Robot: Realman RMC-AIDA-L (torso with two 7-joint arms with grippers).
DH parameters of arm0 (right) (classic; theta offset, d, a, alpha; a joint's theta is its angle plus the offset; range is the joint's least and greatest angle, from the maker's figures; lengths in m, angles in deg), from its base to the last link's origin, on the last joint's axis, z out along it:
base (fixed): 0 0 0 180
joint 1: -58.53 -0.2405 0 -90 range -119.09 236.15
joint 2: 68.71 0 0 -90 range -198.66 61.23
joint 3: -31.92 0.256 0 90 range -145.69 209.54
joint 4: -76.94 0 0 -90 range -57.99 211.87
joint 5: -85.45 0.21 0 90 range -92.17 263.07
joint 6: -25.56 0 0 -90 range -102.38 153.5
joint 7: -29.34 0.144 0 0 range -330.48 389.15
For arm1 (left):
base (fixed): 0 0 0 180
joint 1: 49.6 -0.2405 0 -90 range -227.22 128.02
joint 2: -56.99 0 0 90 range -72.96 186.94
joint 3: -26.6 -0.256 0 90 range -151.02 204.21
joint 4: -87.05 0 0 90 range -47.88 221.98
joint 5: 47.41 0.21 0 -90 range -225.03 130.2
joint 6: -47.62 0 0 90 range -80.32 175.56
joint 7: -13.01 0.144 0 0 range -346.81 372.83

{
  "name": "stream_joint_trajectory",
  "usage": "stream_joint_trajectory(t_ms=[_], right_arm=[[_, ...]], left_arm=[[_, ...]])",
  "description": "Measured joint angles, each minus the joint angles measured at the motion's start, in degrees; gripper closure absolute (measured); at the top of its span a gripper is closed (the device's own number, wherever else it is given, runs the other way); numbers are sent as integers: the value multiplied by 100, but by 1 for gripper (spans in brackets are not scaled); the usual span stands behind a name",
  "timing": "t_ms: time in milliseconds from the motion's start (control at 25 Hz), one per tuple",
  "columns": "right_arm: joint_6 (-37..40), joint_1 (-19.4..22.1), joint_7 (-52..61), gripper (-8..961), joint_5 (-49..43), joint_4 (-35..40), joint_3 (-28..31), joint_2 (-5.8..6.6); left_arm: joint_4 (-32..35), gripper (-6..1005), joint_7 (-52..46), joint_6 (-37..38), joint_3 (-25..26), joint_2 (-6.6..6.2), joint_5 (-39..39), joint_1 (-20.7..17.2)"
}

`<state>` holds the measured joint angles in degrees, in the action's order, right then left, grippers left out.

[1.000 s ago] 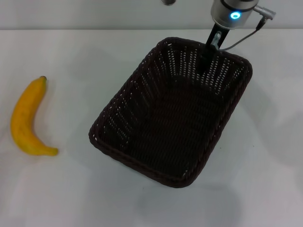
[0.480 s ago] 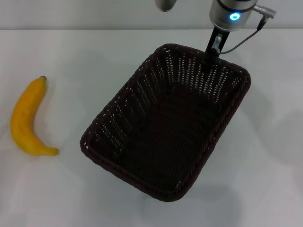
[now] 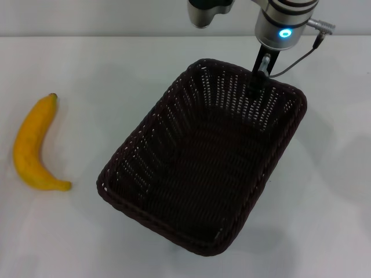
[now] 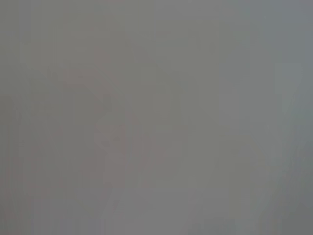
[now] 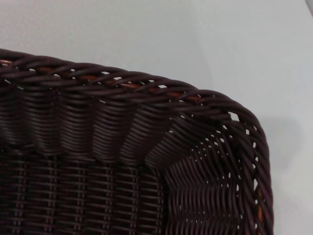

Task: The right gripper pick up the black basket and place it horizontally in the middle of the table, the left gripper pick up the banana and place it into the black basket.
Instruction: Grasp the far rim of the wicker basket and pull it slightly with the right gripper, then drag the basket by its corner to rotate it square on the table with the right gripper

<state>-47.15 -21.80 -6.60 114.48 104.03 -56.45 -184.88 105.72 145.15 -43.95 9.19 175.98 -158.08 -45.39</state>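
Note:
The black basket [image 3: 288,139] sits askew on the white table [image 3: 98,69], its long axis running from far right to near left. My right gripper [image 3: 261,70], under the silver wrist with the blue light, is shut on the basket's far rim. A shadow shows under the basket's near corner, so that end looks raised. The right wrist view shows a close-up of a corner of the braided rim [image 5: 122,81] over the table [image 5: 234,44]. The yellow banana [image 3: 32,145] lies alone at the left, well apart from the basket. My left gripper is out of view, and its wrist view is plain grey.
A grey piece of robot arm [image 3: 208,11] hangs at the top edge, above the far end of the basket. White tabletop lies between the banana and the basket, and to the right of the basket.
The basket has shifted toward the near left with the right gripper holding its far rim, and its near end has come closer to me. The banana has not moved.

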Motion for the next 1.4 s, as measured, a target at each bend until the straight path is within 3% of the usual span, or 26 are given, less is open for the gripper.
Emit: stream_joint_trajectory(t_ms=[200, 400, 480, 520, 560, 720, 880, 1120, 1400], right_arm=[[-103, -28, 6, 662, 8, 34, 35, 9], [-360, -29, 271, 673, -160, 133, 316, 92], [-568, 24, 478, 676, -480, 316, 675, 125], [-881, 123, 655, 678, -1062, 615, 1263, 136], [-881, 123, 655, 679, -1062, 615, 1263, 136], [-1515, 275, 834, 704, -2122, 1174, 2603, 135], [-2058, 503, 1067, 740, -2529, 1637, 3473, 267], [-2676, 1157, 1656, 762, -2472, 2361, 4518, 533], [-2887, 2171, 2006, 772, -1233, 2843, 5899, 585]], left_arm=[[-47, 137, 70, 6, 24, -6, 1, 28], [-47, 137, 88, 8, 27, -8, -25, 41], [-47, 137, 114, 6, 28, -9, -30, 52], [-48, 137, 167, 2, 28, -8, -31, 75], [-47, 137, 182, 2, 28, -9, -31, 84], [-48, 137, 306, 3, 27, -9, -32, 160], [-35, 137, 562, 3, 27, -19, -36, 237], [-44, 138, 858, 118, 27, -13, -36, 359], [-45, 138, 898, 213, 27, -10, -35, 466]])
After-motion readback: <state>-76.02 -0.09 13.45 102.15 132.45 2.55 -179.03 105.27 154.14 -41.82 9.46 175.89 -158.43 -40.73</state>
